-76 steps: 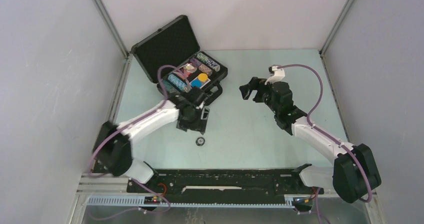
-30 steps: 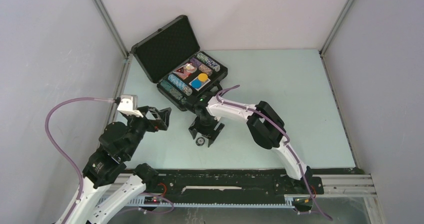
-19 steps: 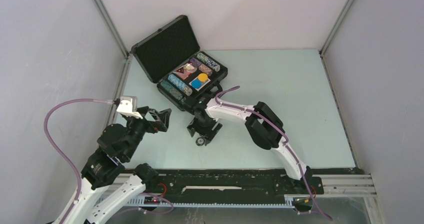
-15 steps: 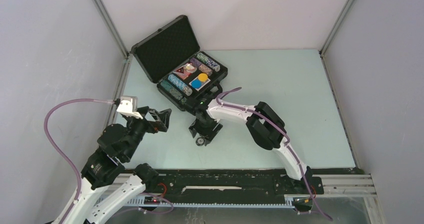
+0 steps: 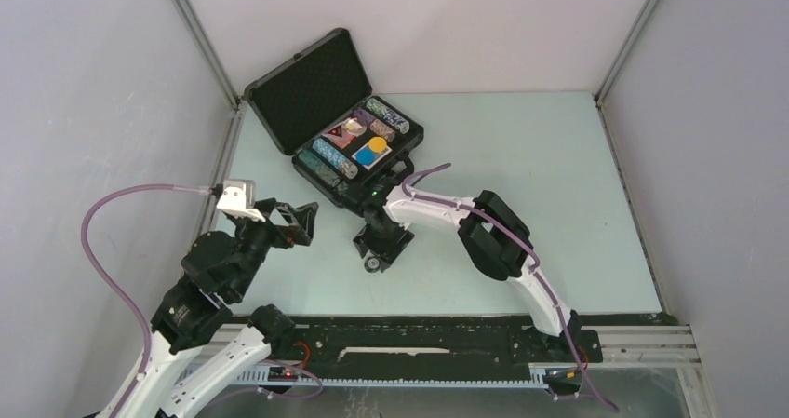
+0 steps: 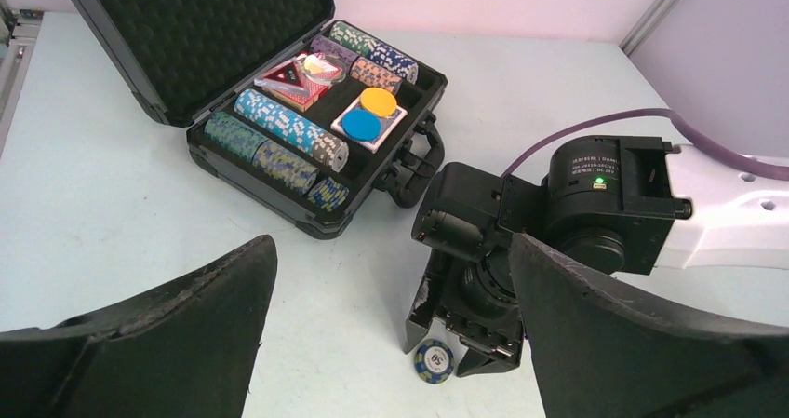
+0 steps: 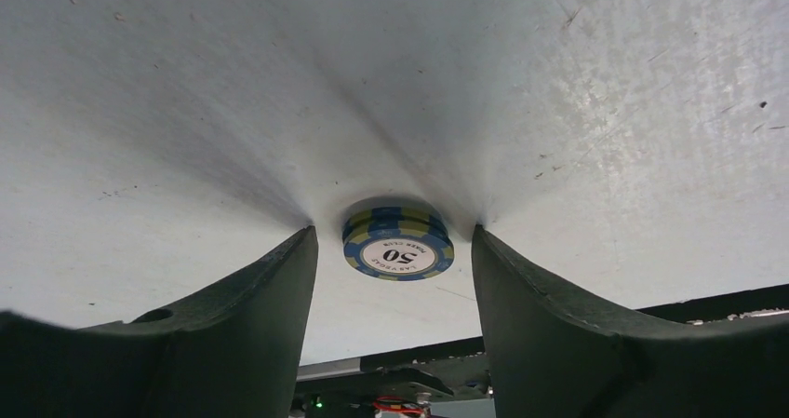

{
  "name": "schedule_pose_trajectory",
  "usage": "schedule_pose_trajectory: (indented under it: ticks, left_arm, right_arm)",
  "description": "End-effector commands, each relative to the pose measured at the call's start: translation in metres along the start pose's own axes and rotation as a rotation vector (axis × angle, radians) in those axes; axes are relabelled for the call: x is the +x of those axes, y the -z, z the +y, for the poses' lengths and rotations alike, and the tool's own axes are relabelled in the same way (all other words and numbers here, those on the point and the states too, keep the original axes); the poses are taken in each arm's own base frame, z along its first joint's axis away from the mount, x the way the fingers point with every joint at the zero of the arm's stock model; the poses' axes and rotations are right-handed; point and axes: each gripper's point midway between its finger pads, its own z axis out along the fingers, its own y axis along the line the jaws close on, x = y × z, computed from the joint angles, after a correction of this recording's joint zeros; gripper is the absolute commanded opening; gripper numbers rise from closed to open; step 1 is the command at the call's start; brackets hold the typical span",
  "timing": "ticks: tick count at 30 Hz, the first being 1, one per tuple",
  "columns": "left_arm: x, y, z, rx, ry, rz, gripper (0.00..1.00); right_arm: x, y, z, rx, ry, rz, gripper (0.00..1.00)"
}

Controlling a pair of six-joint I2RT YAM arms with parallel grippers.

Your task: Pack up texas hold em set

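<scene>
The black case (image 5: 307, 87) of the texas hold em set lies open at the back left, with chip rows, card decks and orange and blue discs in its tray (image 6: 321, 227). A short stack of blue-and-yellow chips (image 5: 373, 263) marked 50 sits on the table in front of it. My right gripper (image 5: 375, 256) points down over the stack, open. Its fingers (image 7: 279, 288) flank the chips (image 7: 398, 248) with a gap on each side. My left gripper (image 5: 300, 222) hangs open and empty at the left, raised off the table.
The case handle (image 6: 416, 162) sticks out toward the right arm's wrist. White enclosure walls close in left, right and back. A black rail (image 5: 419, 334) runs along the near table edge.
Since the earliest frame the left arm pulled back to the left and the right arm came across onto the chips. Over the last second the right jaws narrowed around the stack.
</scene>
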Motion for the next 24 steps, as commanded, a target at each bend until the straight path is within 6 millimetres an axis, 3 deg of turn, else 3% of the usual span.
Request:
schedule_pose_trajectory:
  ticks: [1, 16, 24]
  left_arm:
    - [0.006, -0.003, 0.005, -0.022, -0.027, 0.002, 1.00]
    - [0.006, -0.003, 0.005, -0.018, -0.027, 0.002, 1.00]
    - [0.006, -0.003, 0.005, -0.020, -0.027, 0.002, 1.00]
  right_arm:
    - [0.009, -0.008, -0.005, 0.050, -0.009, -0.019, 0.69]
    - [0.016, -0.017, 0.001, 0.035, -0.020, 0.004, 0.66]
    - [0.011, -0.019, 0.000, 0.037, -0.036, -0.029, 0.52]
